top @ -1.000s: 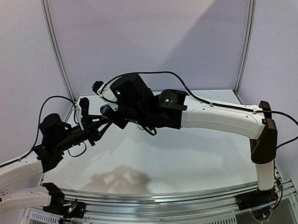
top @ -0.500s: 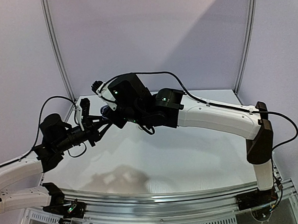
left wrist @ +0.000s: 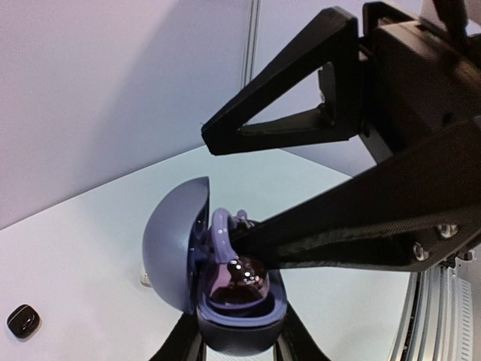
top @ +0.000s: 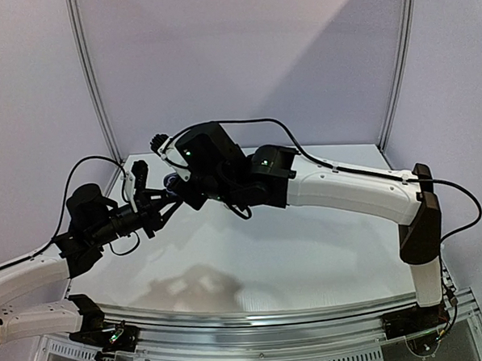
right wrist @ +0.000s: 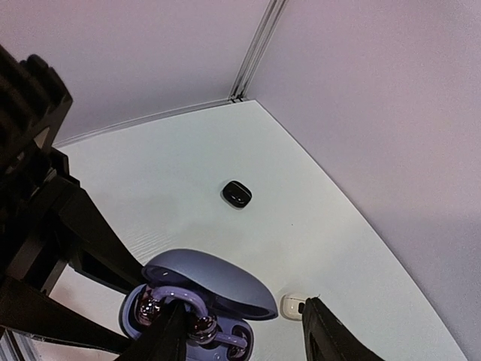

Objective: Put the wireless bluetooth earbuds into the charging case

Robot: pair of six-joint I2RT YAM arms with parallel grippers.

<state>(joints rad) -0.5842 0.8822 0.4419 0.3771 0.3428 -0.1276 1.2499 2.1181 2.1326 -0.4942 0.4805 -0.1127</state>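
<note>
My left gripper point(left wrist: 237, 340) is shut on the base of a blue-violet charging case point(left wrist: 233, 320), holding it above the table with its lid point(left wrist: 174, 244) swung open. Lilac clip-style earbuds with glossy purple balls point(left wrist: 239, 277) lie in the case's wells. My right gripper point(right wrist: 248, 338) is open above the case point(right wrist: 207, 286). One of its fingers point(right wrist: 169, 338) presses on the lilac band of an earbud point(right wrist: 188, 302), and the other finger stands clear by the lid's edge. In the top view both grippers point(top: 157, 205) point(top: 179, 192) meet at the back left.
A small black case point(right wrist: 236, 193) lies on the white table point(right wrist: 316, 226) farther back. A small white case point(right wrist: 291, 305) sits close to my right gripper's free finger. The booth walls and a corner post point(right wrist: 255, 53) stand close behind.
The right arm has shifted slightly left, toward the held case. Both grippers keep the same opening and the left arm has barely moved.
</note>
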